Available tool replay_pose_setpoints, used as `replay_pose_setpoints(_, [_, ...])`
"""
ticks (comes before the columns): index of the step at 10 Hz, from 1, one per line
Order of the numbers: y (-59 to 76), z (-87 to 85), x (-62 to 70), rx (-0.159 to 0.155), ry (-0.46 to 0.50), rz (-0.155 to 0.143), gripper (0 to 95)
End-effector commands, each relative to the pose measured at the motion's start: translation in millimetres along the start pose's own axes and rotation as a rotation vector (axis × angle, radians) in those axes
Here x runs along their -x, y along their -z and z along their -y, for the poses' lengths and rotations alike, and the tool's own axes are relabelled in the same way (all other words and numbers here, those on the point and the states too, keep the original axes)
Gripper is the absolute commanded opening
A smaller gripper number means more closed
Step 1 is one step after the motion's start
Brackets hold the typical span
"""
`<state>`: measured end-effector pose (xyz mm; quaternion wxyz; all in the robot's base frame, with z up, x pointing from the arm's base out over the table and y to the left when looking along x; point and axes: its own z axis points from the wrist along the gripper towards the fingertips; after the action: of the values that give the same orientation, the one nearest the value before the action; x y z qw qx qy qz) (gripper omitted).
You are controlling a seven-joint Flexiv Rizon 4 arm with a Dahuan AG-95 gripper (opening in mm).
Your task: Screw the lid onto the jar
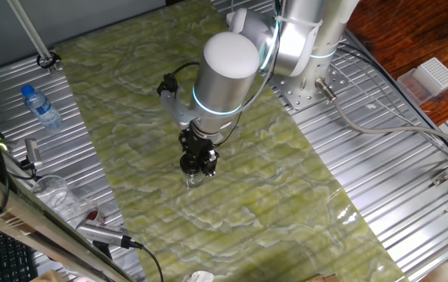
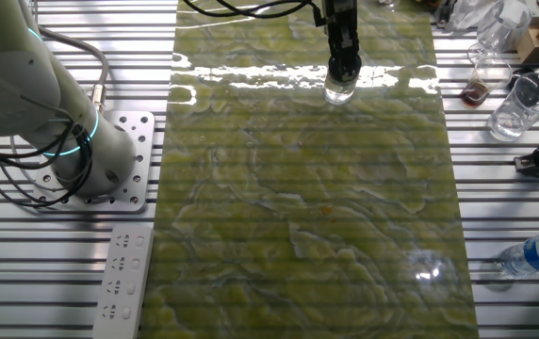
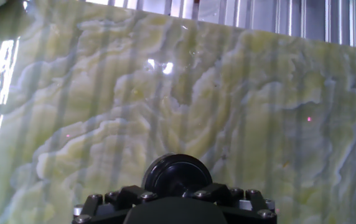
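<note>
- Standing on the green bench [image 1: 302,211], the clear jar [image 2: 339,90] is sitting under the fingers [image 1: 197,166].
- The fingers are open at the black lid [image 3: 178,176] on top of the jar.

Wide open green mat [image 1: 287,180] on every side of the gripper [image 1: 196,166], which stands right over the small clear jar [image 2: 339,91] — no object on the mat near it in either fixed view. The hand view agrees: past the black lid [image 3: 177,175], bare mat runs up to the ribbed metal table [image 3: 277,15]. The clutter sits off the mat: a water bottle [image 1: 41,107] well apart on one side, clear glassware [image 2: 519,104] along the far edge, and the arm's base [image 2: 100,160] bolted beside the mat.
</note>
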<state>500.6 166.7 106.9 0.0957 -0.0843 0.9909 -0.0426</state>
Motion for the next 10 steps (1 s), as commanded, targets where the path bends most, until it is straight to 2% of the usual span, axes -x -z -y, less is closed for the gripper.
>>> replay_pose_setpoints(1, [0.3,0.7,0.9,-0.001,0.016,0.012,76.0])
replay_pose_setpoints(5, [-1.5,2.5,0.5,0.006,0.019,0.016,76.0])
replay_pose_setpoints(7, [-3.4,4.8,-0.1,0.017,0.012,0.039,76.0])
replay_pose_setpoints(10, [-3.7,5.0,0.6,0.032,0.005,0.055,76.0])
